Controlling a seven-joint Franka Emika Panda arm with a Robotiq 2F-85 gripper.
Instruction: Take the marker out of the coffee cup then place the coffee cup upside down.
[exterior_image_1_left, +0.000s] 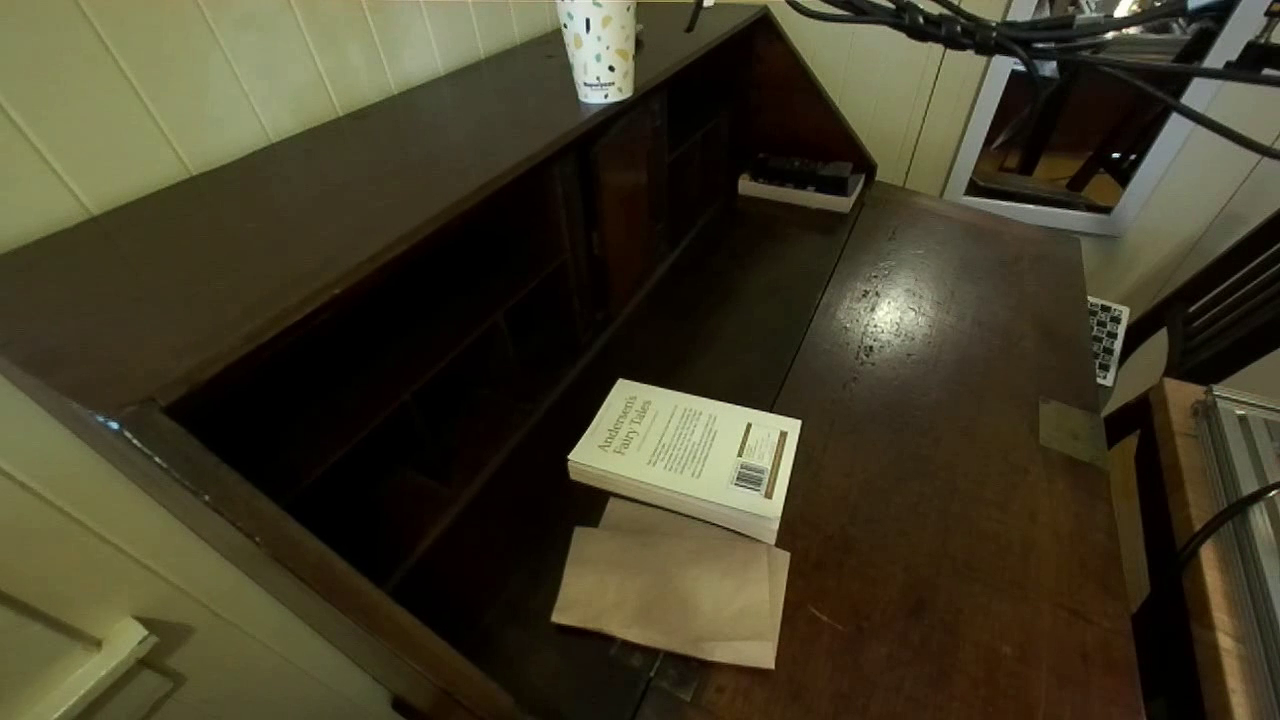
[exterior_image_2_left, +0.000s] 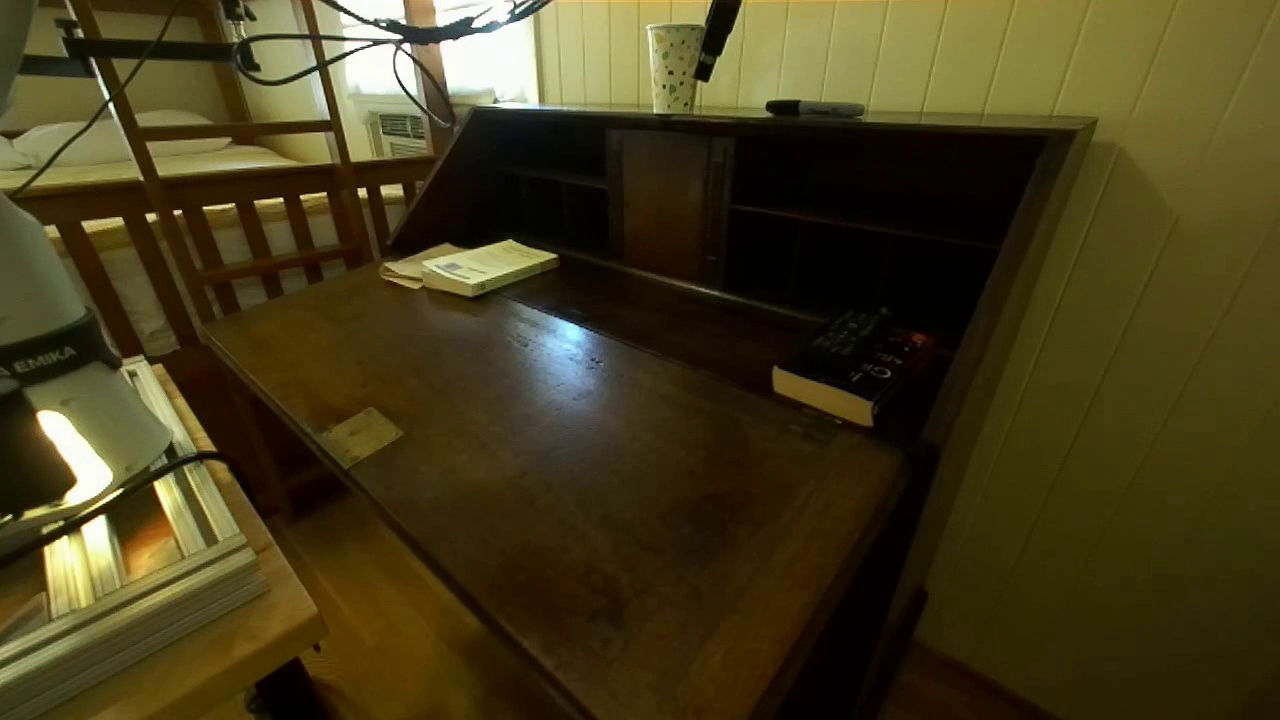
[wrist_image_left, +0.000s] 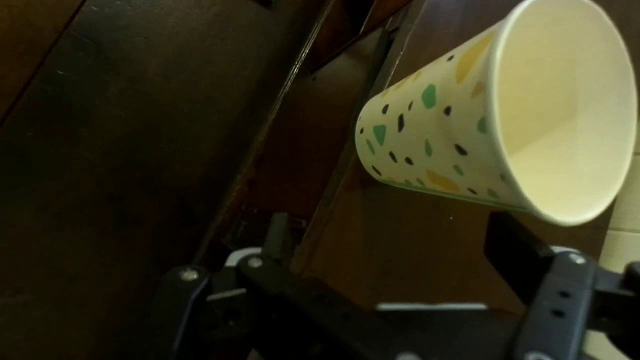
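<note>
Atop wooden desk (exterior_image_1_left: 300, 200): upright tapered speckled cup (wrist_image_left: 435, 135), slim marker (exterior_image_2_left: 815, 108).

"Andersen's Fairy Tales" on book (exterior_image_1_left: 690, 452), "EMIKA" on arm (exterior_image_2_left: 40, 285)

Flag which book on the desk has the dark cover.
The black book with pale lettering, at the opposite end of the desk from the brown paper. Andersen's Fairy Tales, at the brown-paper end, has a cream cover instead.
</note>
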